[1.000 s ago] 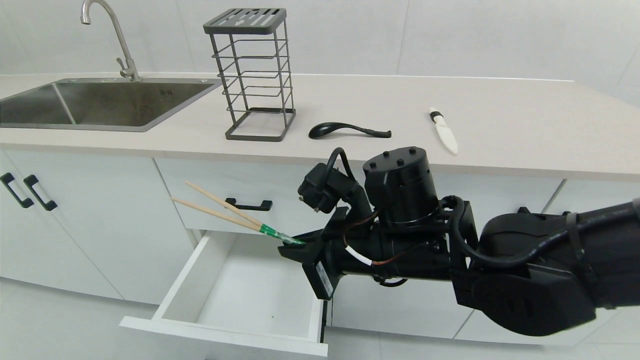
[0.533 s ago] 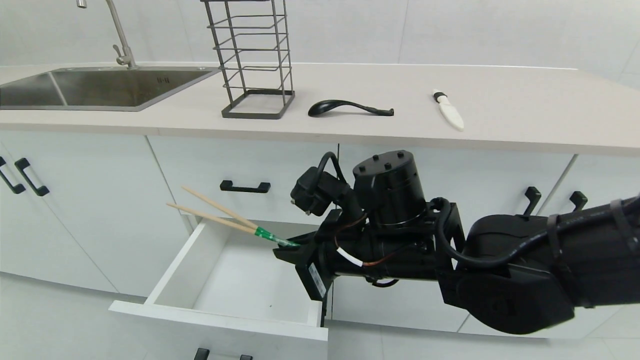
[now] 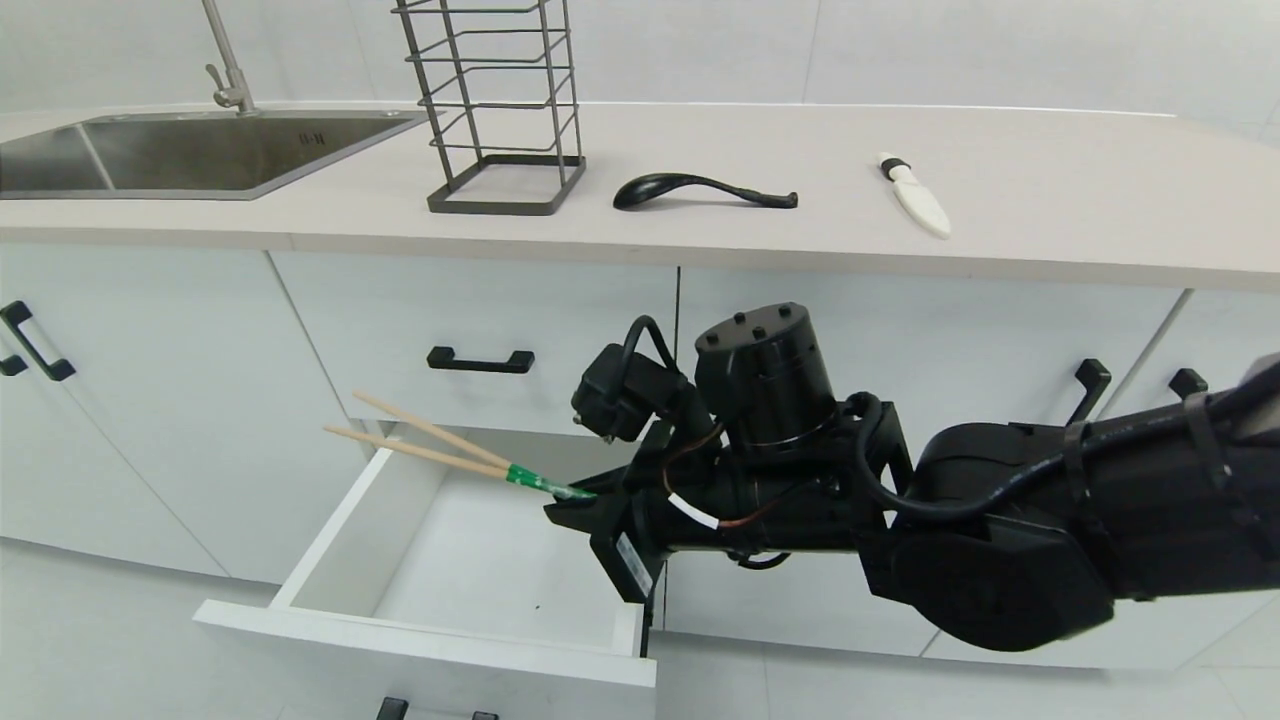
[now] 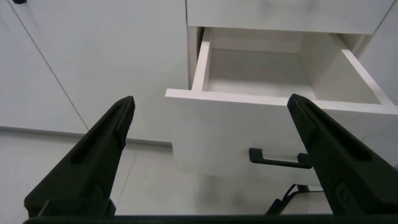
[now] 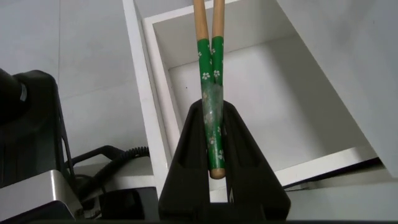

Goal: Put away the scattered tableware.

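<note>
**Chopsticks Held Over the Open Drawer**

The right end effector (image 3: 578,497) was clamped on a pair of chopsticks (image 3: 440,455) above the open white drawer (image 3: 420,640). The sticks were pale wood, and their green ends were printed with small white flowers. The grip sat on that green part, and the bare tips splayed apart, pointing toward the drawer's left side. The left end effector (image 4: 211,99) stood wide apart in front of the drawer. On the tabletop (image 3: 1050,200) above the drawer lay a black spoon (image 3: 700,188) and a white knife (image 3: 915,195) with a black band.
</note>
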Tool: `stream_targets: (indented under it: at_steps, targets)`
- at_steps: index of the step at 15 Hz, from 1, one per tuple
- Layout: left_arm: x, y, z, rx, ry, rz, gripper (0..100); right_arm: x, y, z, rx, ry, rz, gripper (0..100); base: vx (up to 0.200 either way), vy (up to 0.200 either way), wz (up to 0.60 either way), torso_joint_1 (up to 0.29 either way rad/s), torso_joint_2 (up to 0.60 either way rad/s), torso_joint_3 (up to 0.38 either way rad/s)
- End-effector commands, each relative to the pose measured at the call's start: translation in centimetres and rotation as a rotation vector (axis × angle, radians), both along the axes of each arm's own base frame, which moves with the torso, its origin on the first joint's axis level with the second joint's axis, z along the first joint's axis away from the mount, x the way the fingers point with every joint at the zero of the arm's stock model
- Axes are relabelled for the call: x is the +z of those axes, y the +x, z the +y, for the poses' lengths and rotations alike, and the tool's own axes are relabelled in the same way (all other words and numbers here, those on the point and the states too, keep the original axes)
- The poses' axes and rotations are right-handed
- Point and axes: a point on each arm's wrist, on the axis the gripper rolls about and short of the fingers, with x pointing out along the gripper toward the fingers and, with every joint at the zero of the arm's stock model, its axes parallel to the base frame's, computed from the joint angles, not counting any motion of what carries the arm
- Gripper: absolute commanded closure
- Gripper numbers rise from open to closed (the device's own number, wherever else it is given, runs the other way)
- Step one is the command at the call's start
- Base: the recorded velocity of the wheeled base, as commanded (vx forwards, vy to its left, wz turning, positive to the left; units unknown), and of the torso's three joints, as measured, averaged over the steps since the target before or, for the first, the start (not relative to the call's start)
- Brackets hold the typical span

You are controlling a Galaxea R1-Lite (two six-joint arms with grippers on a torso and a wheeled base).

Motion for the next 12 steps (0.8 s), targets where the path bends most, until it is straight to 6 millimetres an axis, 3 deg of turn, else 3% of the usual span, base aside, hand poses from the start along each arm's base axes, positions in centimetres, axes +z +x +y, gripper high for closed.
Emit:
stream_targets:
  at_steps: [1,12]
  targets:
    - [0.0,0.0,0.0,0.000,0.000,0.002,0,-0.2,0.4,0.5,0.012,-0.012,-0.012,100,0.000,0.000,0.00,0.000,0.00,0.000]
    - [0.0,0.0,0.0,0.000,0.000,0.002,0,-3.4,2.4,0.4,0.035,-0.127,-0.030,100,0.000,0.000,0.00,0.000,0.00,0.007]
